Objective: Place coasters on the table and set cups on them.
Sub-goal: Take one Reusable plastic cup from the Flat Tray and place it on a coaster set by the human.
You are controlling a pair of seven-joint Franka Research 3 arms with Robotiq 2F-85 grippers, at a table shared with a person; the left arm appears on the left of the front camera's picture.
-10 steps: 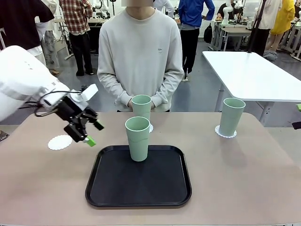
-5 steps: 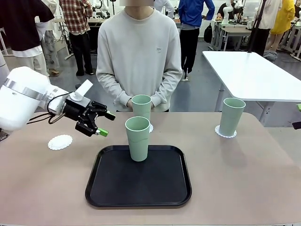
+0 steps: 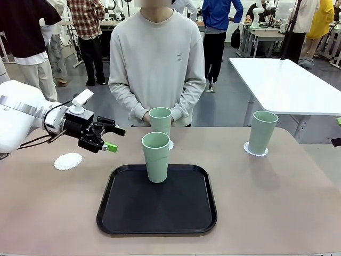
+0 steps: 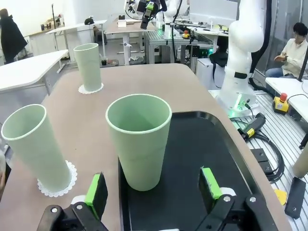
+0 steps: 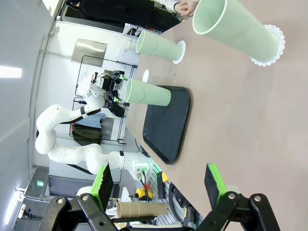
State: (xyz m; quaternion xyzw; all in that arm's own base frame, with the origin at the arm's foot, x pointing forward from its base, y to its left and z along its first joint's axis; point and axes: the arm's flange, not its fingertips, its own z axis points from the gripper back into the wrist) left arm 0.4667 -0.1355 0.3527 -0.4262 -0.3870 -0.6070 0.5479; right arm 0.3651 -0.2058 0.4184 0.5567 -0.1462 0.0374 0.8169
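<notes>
Cups (image 3: pixel 156 157) were pale mint green, matte. Coasters (image 3: pixel 68 160) white, lacy scalloped edges. Tray (image 3: pixel 156 218) ahead of left gripper (image 3: pixel 109 138) black. Table (image 3: pixel 277 202) beige-tan. Gripper black, green pads (image 4: pixel 210 183).

no legible text in any view
sweatshirt (image 3: pixel 157 58) on the person has a small chest mark, too small to read. cups (image 3: pixel 156 157), black tray (image 3: pixel 157 200) and grippers carry no print or labels I can make out.

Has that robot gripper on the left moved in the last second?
Yes. The left gripper has risen and swung from near the empty coaster toward the cup on the tray.
</notes>
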